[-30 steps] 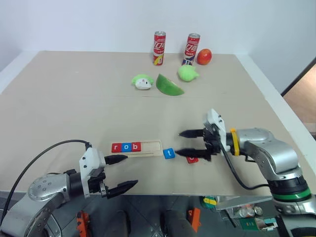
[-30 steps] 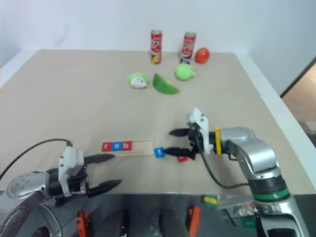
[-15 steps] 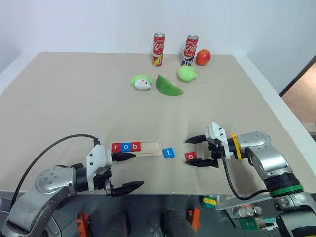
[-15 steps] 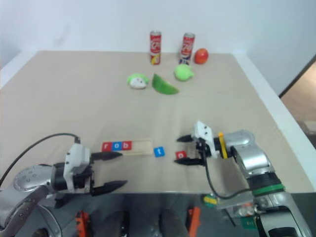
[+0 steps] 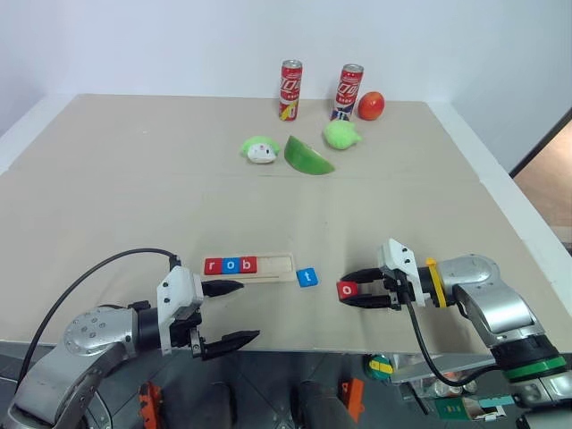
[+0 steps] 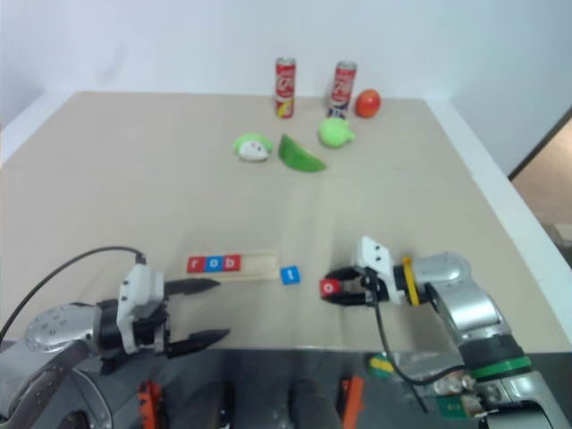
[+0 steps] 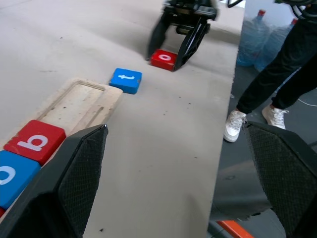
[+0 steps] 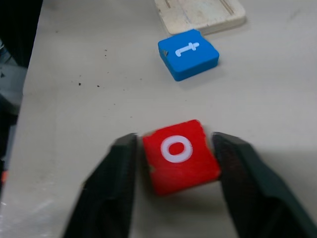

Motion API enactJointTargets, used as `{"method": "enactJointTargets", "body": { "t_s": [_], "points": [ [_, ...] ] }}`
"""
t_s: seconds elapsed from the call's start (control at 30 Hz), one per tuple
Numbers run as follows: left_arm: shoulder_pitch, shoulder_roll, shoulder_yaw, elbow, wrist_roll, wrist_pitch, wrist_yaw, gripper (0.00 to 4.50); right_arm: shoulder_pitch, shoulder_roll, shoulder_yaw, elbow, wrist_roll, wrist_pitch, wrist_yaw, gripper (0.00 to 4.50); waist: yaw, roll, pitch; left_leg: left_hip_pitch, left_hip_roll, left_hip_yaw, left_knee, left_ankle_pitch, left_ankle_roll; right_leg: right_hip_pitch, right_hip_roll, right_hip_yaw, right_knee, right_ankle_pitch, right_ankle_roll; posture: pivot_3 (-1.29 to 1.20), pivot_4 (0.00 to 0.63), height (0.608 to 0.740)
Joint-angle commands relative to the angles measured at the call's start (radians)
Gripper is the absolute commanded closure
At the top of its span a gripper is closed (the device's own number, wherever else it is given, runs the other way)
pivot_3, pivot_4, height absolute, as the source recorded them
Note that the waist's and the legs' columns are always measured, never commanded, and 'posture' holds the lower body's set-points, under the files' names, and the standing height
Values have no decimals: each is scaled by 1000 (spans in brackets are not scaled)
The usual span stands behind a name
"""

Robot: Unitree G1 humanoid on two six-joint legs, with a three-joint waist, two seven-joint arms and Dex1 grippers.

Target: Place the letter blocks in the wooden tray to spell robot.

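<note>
**Right gripper pinching the red "o" block near the table's front edge**

The right gripper (image 5: 350, 290) lies low over the table (image 5: 134, 179), close to its front edge and right of the middle, with its two black fingers (image 8: 111, 188) pressed against opposite sides of the red "o" block (image 8: 181, 156). The block sits flat on the table between them.

Just beside that block, toward the wooden tray (image 5: 268, 264), lies the blue "t" block (image 5: 307, 277); it rests on the table off the tray's right end, close to it but apart. The tray lies parallel to the front edge, a little left of the middle. Three blocks fill its left part side by side: a red "r" block (image 5: 213, 265), a blue "o" block (image 5: 230, 265) and a red "b" block (image 5: 247, 264). The right part of the groove is bare wood.

The left gripper (image 5: 231, 313) hangs at the front edge below the tray's left end, its fingers spread wide and holding nothing; the upper fingertip reaches just under the "r o b" row.

Toward the back edge stand two red soda cans (image 5: 290, 88) and a red tomato-like fruit (image 5: 370, 105), with three green toy pieces (image 5: 307, 155) in front of them.
</note>
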Motion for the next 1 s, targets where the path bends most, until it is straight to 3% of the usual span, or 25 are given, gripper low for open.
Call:
{"method": "enactJointTargets", "body": {
  "t_s": [0.03,0.2,0.4,0.63,1.0],
  "points": [
    [-16,1,3,-9,0,-14,1,0,84,-22,-30,-116,10,99,-74,3247,0,0,0,0,0,0,0,0,0,0,0,0,0,0,0,0,150,740],
    [-39,-12,7,23,11,-23,12,0,103,-4,-55,-171,18,117,-136,3250,1,0,0,0,-1,0,0,0,0,0,0,0,0,-1,1,0,150,740],
    [-73,-89,71,111,13,-23,129,0,-128,86,-10,-170,53,202,-153,3250,-10,1,1,1,1,1,1,0,0,-2,1,3,0,4,0,0,150,740],
    [-66,-104,38,110,48,-29,159,0,-361,275,168,-8,-37,180,-156,3250,-8,-1,0,1,1,0,0,3,-3,-1,3,2,0,5,0,0,150,740],
    [-59,-136,26,80,69,-20,223,0,-464,409,257,265,-150,29,-134,3250,-1,-1,0,-2,-3,0,0,2,-4,-3,-2,3,0,4,1,0,150,740]
  ]
}}
